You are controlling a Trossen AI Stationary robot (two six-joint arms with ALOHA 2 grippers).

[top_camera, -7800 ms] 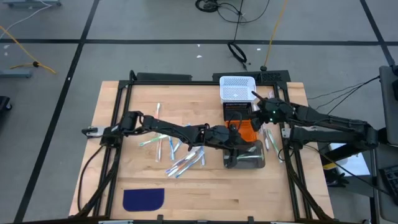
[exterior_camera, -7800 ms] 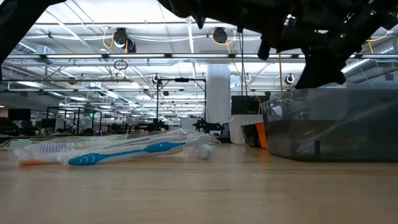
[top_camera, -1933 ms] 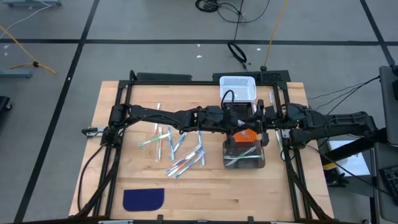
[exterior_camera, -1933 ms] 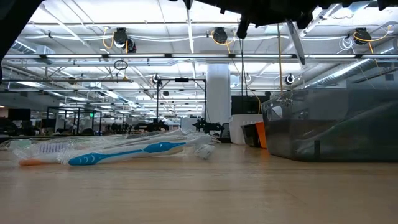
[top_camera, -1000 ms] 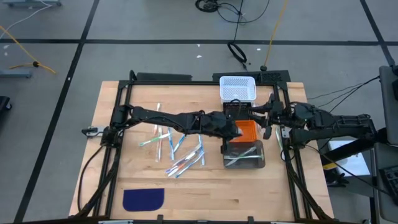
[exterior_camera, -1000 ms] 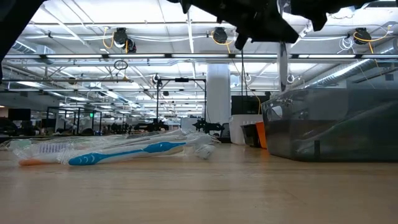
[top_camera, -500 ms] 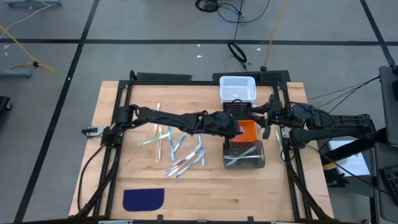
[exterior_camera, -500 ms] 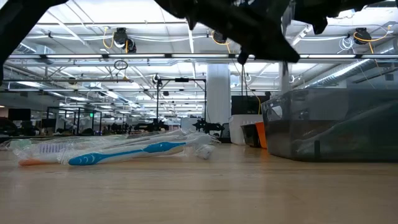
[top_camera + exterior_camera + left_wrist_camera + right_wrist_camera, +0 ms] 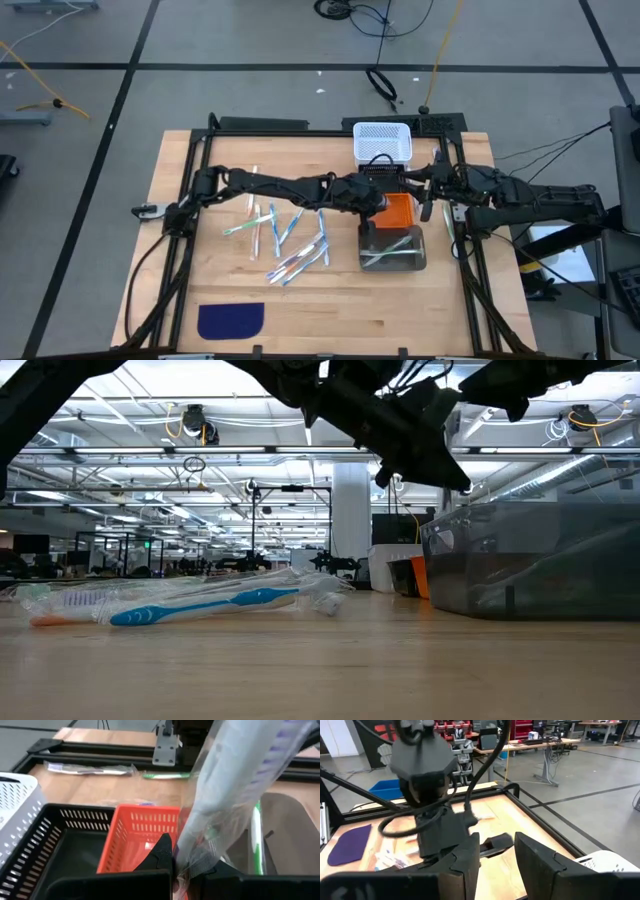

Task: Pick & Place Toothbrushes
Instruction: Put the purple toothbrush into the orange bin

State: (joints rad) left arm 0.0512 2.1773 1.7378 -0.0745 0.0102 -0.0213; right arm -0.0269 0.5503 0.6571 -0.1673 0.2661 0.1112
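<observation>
My left gripper [image 9: 175, 865] reaches across the table over the baskets [image 9: 383, 198] and is shut on a toothbrush in a clear wrapper [image 9: 235, 790] with purple marks. Several more wrapped toothbrushes [image 9: 285, 240] lie flat on the wooden table at its middle left; one is blue [image 9: 200, 605]. A clear bin [image 9: 392, 250] holds a green-and-white toothbrush [image 9: 257, 840]. My right gripper [image 9: 497, 855] hovers open beside the baskets at the table's right [image 9: 425, 198], with nothing between its fingers. My left gripper pinches one end of the toothbrush's clear wrapper [image 9: 187, 862] between its two fingers. The wrapped toothbrush sticks out forward past the fingers and rises away from them. It is lifted clear, above the orange basket [image 9: 135, 835] and the clear bin.
A white basket [image 9: 382, 142], a black basket [image 9: 60, 845], the orange basket and the clear bin stand in a row from far to near at the table's right. Two wrapped toothbrushes [image 9: 85, 768] lie by the right frame rail. A dark blue cloth patch [image 9: 230, 320] lies near left.
My left gripper has come down toward the baskets with the wrapped toothbrush now in its fingers; in the low view the arm now hangs much lower beside the clear bin. My right gripper has risen.
</observation>
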